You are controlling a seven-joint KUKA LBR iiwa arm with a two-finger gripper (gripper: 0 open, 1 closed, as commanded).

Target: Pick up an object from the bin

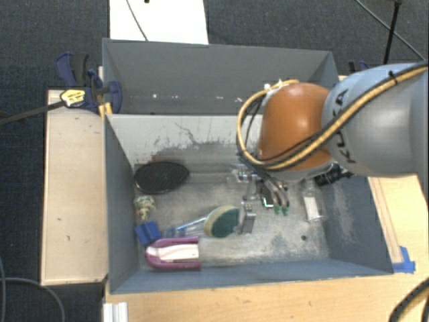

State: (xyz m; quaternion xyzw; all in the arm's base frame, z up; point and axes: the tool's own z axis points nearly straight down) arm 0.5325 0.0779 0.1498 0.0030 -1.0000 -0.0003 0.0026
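**A:** Since the orange wrist cover (295, 126) hides so much, where's the gripper (253, 208)?

**B:** Low in the bin (201, 79), just right of the dark green oval thing (223, 223), close against its edge. Can't tell how wide it's open, or whether it has hold of anything.

**A:** Neighbours?

**B:** Down-left of the oval, a pink-and-white thing (174, 252). Left of the oval, a blue piece (147, 233). Up-left of it, a black oval brush (161, 177). Well right of the oval, beyond the gripper, a small white piece (312, 207).
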